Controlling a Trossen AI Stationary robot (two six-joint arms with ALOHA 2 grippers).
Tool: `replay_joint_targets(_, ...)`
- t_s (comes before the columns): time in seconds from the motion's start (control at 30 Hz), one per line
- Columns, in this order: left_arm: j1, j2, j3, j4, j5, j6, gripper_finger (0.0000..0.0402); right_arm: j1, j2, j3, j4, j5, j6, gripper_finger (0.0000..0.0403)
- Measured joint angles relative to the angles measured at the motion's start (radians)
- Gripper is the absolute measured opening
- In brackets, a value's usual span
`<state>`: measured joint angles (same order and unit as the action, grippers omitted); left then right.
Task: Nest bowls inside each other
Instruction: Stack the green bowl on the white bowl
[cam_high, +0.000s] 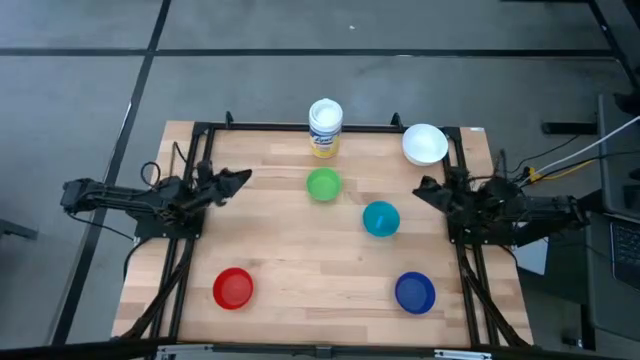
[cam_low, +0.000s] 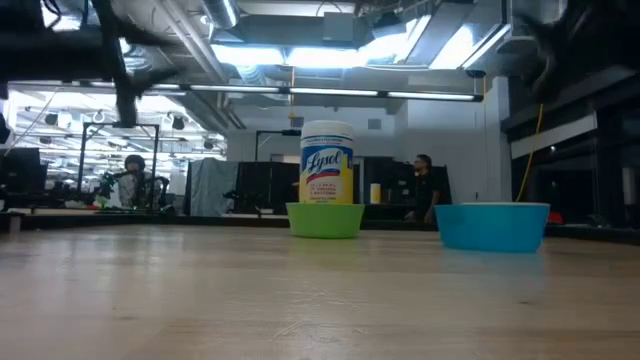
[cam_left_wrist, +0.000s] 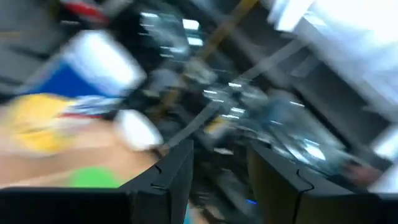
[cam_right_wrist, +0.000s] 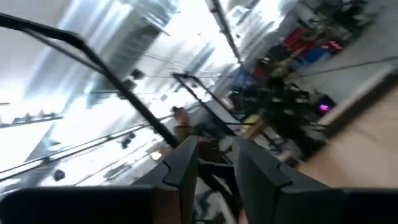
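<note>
Five bowls rest on their bases, apart from one another, on the wooden table (cam_high: 300, 250): white (cam_high: 424, 143) at the far right corner, green (cam_high: 323, 184) and teal (cam_high: 381, 218) near the middle, red (cam_high: 233, 288) near left, blue (cam_high: 414, 292) near right. The low view shows the green bowl (cam_low: 325, 220) and the teal bowl (cam_low: 492, 226). My left gripper (cam_high: 242, 178) hovers at the left side, left of the green bowl, open (cam_left_wrist: 221, 149) and empty. My right gripper (cam_high: 420, 190) is at the right side, between the white and teal bowls, with a narrow gap between its fingers (cam_right_wrist: 216, 146) and nothing in it.
A white wipes canister (cam_high: 326, 126) with a yellow and blue label stands upright at the far edge, just behind the green bowl. A black metal frame (cam_high: 300, 127) runs along the table's far, left and right edges. People stand in the room behind the table.
</note>
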<state>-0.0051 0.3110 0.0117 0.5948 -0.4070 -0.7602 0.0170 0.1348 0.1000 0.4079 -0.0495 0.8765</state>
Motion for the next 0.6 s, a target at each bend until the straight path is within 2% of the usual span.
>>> replay_joint_targets(0.1,0.000,0.035,0.077,-0.017,0.043,0.100,0.0145,0.000,0.076,0.129,-0.093,-0.022,-0.105,0.0103)
replay_joint_targets(0.17,0.000,0.082,0.188,-0.199,0.011,0.176,0.0142,0.000,0.150,0.243,-0.230,-0.022,-0.197,0.0102)
replay_joint_targets(0.27,0.000,0.221,0.397,-0.594,-0.093,0.260,0.0133,0.000,0.295,0.429,-0.528,0.004,-0.296,0.0100)
replay_joint_targets(0.37,0.000,0.370,0.574,-0.784,-0.208,0.343,0.0121,-0.001,0.476,0.589,-0.812,0.094,-0.340,0.0100)
replay_joint_targets(0.47,0.000,0.461,0.689,-0.784,-0.297,0.456,0.0110,-0.015,0.677,0.707,-0.963,0.143,-0.361,0.0100)
replay_joint_targets(0.6,0.000,0.489,0.765,-0.772,-0.398,0.560,0.0102,-0.089,0.952,0.813,-1.002,0.159,-0.371,0.0100)
